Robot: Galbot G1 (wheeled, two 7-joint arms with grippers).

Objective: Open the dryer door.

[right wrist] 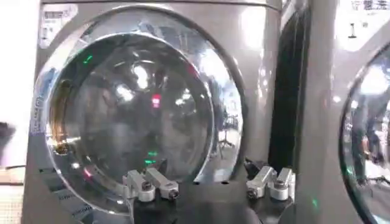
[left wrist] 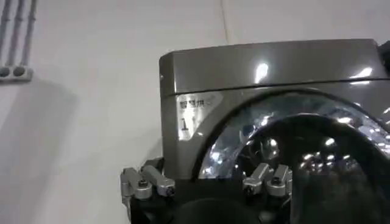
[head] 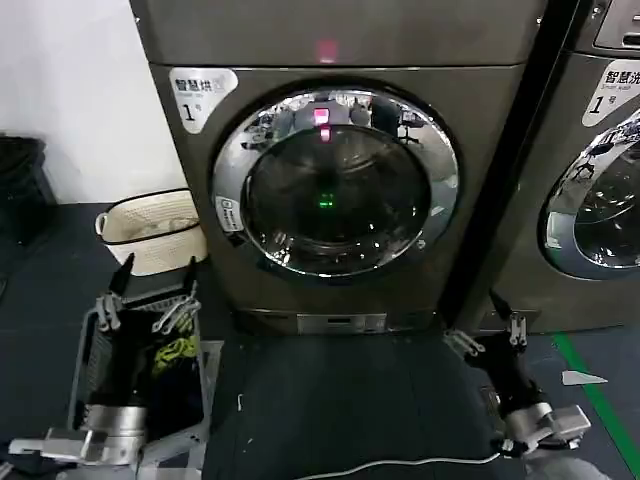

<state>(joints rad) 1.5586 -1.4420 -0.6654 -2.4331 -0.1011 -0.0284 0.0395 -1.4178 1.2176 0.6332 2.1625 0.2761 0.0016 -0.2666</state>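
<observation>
Grey-bronze dryer (head: 350,40), mirror-chrome ring on dark-glass dryer door (head: 335,180), seemingly cream basket (head: 150,228)

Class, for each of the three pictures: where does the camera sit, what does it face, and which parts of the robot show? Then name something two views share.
Head view: from the head, down at the closed dryer door; left tool and right tool low, both open.
Left wrist view: up at the dryer; own left tool.
Right wrist view: straight at the door; own right tool.
Shared: the door's chrome ring, all views.
</observation>
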